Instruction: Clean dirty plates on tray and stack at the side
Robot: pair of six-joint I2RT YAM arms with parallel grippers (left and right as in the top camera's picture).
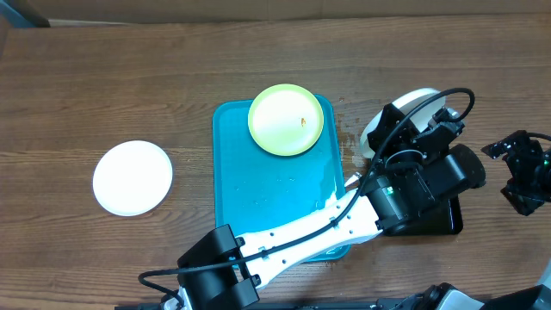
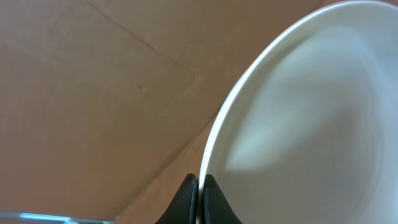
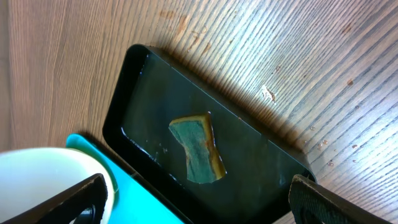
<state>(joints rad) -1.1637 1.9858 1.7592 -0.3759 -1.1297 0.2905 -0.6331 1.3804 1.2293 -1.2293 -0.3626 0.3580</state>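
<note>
My left gripper (image 1: 396,129) is shut on the rim of a white plate (image 1: 415,99) and holds it tilted in the air, right of the turquoise tray (image 1: 267,198). The left wrist view shows the jaws (image 2: 200,186) pinching that plate (image 2: 298,124) edge-on. A pale yellow-green plate (image 1: 286,119) with an orange speck lies on the tray's far end. Another white plate (image 1: 133,177) lies on the table at the left. My right gripper (image 1: 515,170) is open and empty at the far right; in its wrist view the fingers (image 3: 205,205) hang over the black tray.
A smaller black tray (image 3: 143,81) holding a green-and-yellow sponge (image 3: 199,149) sits right of the turquoise tray (image 3: 124,190), partly under my left arm (image 1: 344,215). Wet spots and crumbs mark the wooden table near it. The held white plate's edge (image 3: 37,180) shows in the right wrist view.
</note>
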